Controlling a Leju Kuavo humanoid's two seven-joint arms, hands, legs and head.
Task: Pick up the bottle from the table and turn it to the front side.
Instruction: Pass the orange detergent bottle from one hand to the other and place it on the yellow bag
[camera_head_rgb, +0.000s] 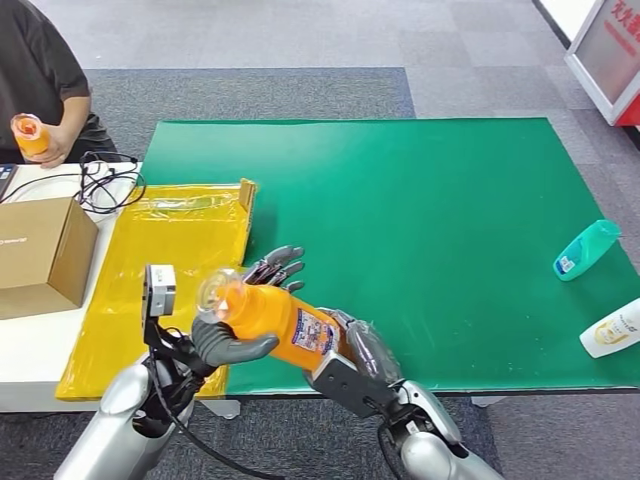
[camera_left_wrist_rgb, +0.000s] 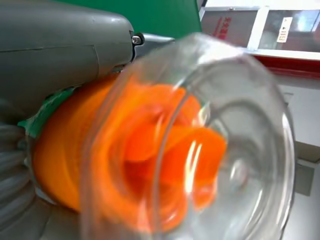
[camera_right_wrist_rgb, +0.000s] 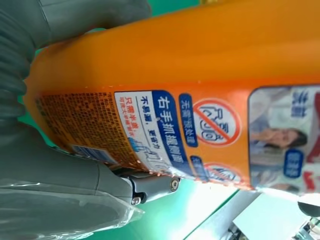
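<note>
Orange plastic bottle with clear dome cap (camera_head_rgb: 264, 318) is off the tabletop, held lying nearly level above the near edge of the green mat (camera_head_rgb: 423, 200). Cap end points to the robot's left, base end to its right.

Left hand (camera_head_rgb: 226, 340): grey thumb runs under the neck, dark fingers (camera_head_rgb: 275, 265) lie beyond the body on the far side. In the left wrist view the clear cap (camera_left_wrist_rgb: 211, 145) sits right before the camera, the thumb pressed along the orange shoulder. Fingers extended and spread, not wrapped around the bottle.

Right hand (camera_head_rgb: 362, 350): closed around the base end. In the right wrist view the printed back label (camera_right_wrist_rgb: 170, 125) with warning icons faces the camera; the thumb (camera_right_wrist_rgb: 75, 175) presses the body just beside the label. Fingers wrapped, gripping.

Step in hand, as judged: rolling the bottle about its long axis until the front label faces forward. To do it well, one hand should carry the weight while the other loosens and re-grips; both easing off together risks a drop. Keep the axis level and over the mat. The body looks smooth and glossy, likely to slip under a light hold.

Also present: teal bottle (camera_head_rgb: 585, 248) and white bottle (camera_head_rgb: 611, 328) lying at the mat's right edge; yellow plastic sheet (camera_head_rgb: 166, 260); cardboard box (camera_head_rgb: 41, 250); a person (camera_head_rgb: 45, 80) holding another orange bottle.
</note>
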